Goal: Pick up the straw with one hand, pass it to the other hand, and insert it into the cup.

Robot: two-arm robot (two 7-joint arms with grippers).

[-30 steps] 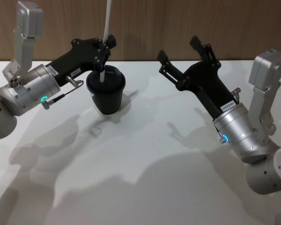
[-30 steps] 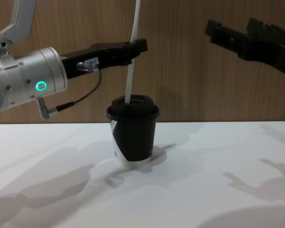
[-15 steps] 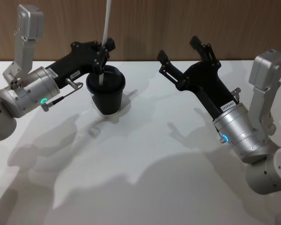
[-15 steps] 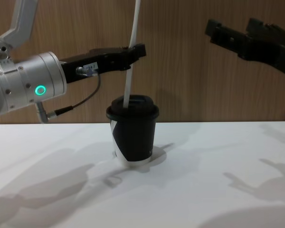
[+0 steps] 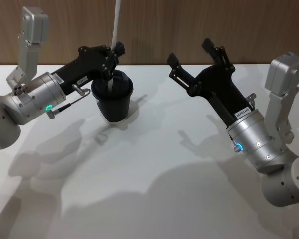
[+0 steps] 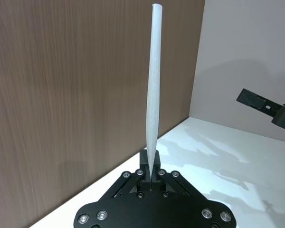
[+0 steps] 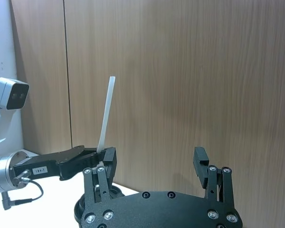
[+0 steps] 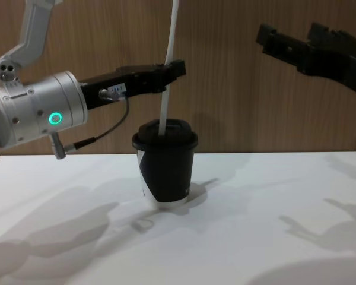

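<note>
Now the left gripper (image 5: 111,56), a black pincer on a silver cylindrical wrist with a green glowing ring, sits in the upper left of the head view, directly above the small black paper cup (image 5: 112,99) with a black domed lid. Its fingers are closed tightly around the thin straight white plastic straw (image 5: 113,45). In the chest view this gripper (image 8: 171,70) reaches in from the left edge and holds the straw (image 8: 168,71) a little above the cup (image 8: 164,160), which stands in the centre left of the frame on the white table (image 8: 237,237). The straw is almost upright, slightly tilted, and its lower end meets the lid; I cannot tell how deep it goes inside. The upper end leaves the top edge of the frame. In the left wrist view the straw (image 6: 153,90) rises from between the closed fingers in front of the brown wooden wall (image 6: 61,95).

The right gripper (image 5: 193,56), black and angular, is in the upper centre right of the head view, well apart from the cup. It holds nothing and its fingers are spread wide. In the right wrist view this gripper (image 7: 153,172) is at the bottom, and the straw (image 7: 105,118) is further off.
</note>
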